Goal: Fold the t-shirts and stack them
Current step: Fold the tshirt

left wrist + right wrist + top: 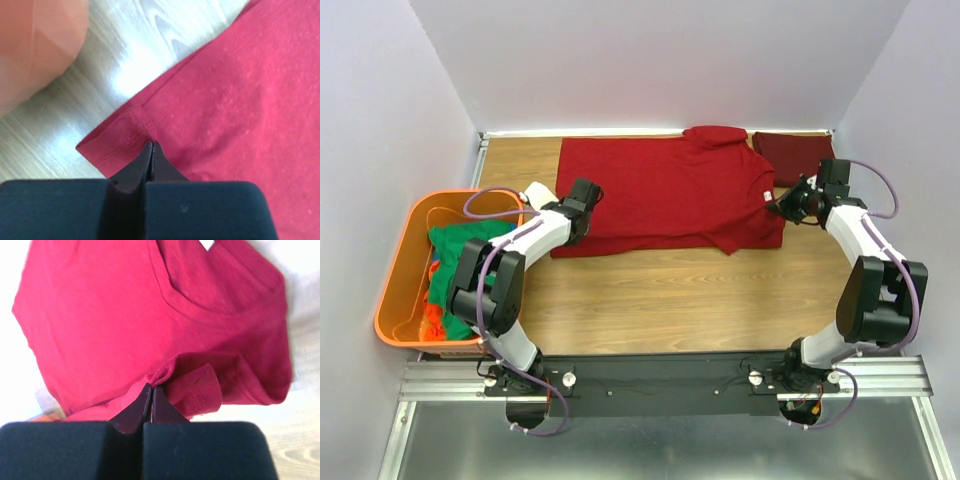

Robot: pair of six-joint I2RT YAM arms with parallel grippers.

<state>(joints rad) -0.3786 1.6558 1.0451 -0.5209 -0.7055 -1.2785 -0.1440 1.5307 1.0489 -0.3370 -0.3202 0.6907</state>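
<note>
Left tool [151, 145], right tool [151, 386] pinch red tee [660, 190]; orange tub [398, 285] nearby.

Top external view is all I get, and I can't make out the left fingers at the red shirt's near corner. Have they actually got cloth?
Observer: Yes. The left wrist view shows the left gripper shut on a puckered bit of the red t-shirt, right beside the stitched hem at that corner.
Operator: And the right one?
Observer: The right gripper is shut too. Its wrist view shows a small ridge of red cloth bunched at the tips, next to the folded-over sleeve.
</note>
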